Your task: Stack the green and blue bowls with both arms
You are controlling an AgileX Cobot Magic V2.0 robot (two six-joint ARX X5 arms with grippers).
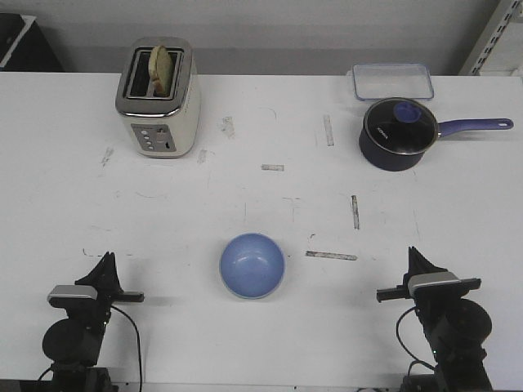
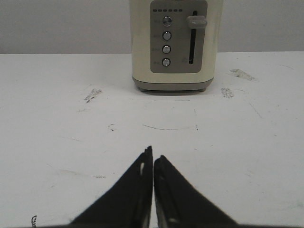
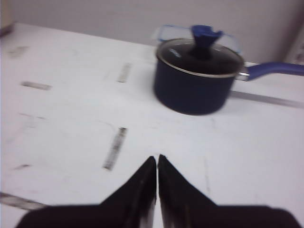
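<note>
A light periwinkle blue bowl [image 1: 252,265] sits upright on the white table, near the front edge in the middle. No green bowl shows in any view; I cannot tell whether it lies under the blue one. My left gripper [image 1: 105,260] is shut and empty at the front left, well left of the bowl; in the left wrist view [image 2: 153,153] its fingers meet over bare table. My right gripper [image 1: 414,255] is shut and empty at the front right, well right of the bowl; it also shows shut in the right wrist view [image 3: 157,158].
A cream toaster [image 1: 158,96] with bread in its slot stands at the back left, also in the left wrist view [image 2: 175,43]. A dark navy saucepan [image 1: 397,134] with glass lid and long handle stands back right, with a clear lidded container [image 1: 392,81] behind it.
</note>
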